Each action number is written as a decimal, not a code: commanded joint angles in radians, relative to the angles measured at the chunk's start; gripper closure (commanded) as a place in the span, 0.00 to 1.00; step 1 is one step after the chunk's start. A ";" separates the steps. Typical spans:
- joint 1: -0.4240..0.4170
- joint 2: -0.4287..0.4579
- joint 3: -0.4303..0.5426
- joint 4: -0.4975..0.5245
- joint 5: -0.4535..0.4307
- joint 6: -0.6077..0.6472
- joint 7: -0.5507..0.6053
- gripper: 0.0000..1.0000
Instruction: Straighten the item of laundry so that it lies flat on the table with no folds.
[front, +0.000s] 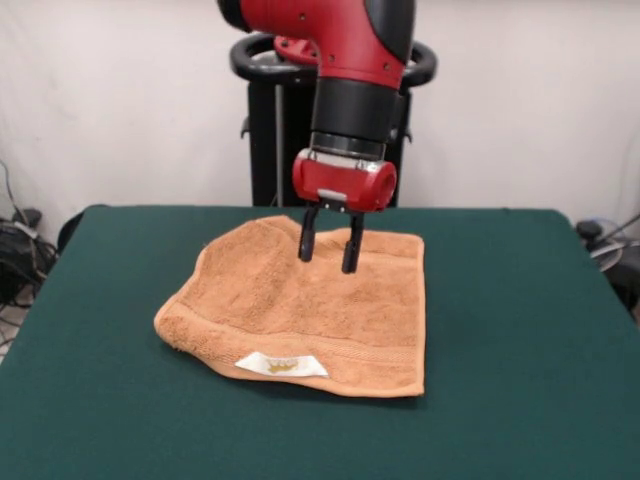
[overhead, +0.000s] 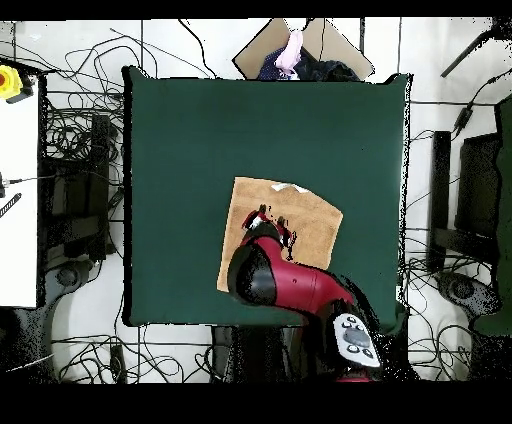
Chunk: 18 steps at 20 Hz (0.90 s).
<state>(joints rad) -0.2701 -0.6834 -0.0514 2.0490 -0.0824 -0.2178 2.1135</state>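
The orange-tan towel (front: 300, 315) lies spread near the middle of the dark green table (front: 520, 350). Its woven band and small white label (front: 281, 365) run along the edge nearest the camera. Its left edge curves inward and looks slightly rumpled. My gripper (front: 330, 255) hangs open and empty just above the far part of the towel; I cannot tell whether the fingertips touch the cloth. In the overhead view the towel (overhead: 305, 215) lies on the table (overhead: 200, 150) toward the robot's side, and the arm hides its lower left part and most of the gripper (overhead: 268, 226).
The robot's black pedestal (front: 275, 130) stands behind the table's far edge. In the overhead view a cardboard box (overhead: 262, 50) with cloth items in it shows beyond the table's top edge. Cables lie on the floor around the table.
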 joint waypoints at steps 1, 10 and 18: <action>-0.011 0.094 0.004 -0.168 0.139 0.212 0.125 0.00; -0.008 0.200 -0.044 -0.260 0.226 0.285 0.141 0.00; -0.010 0.283 -0.095 -0.338 0.276 0.313 0.135 0.00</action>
<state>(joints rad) -0.2728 -0.4825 -0.1192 1.8290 0.1151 -0.0202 2.1135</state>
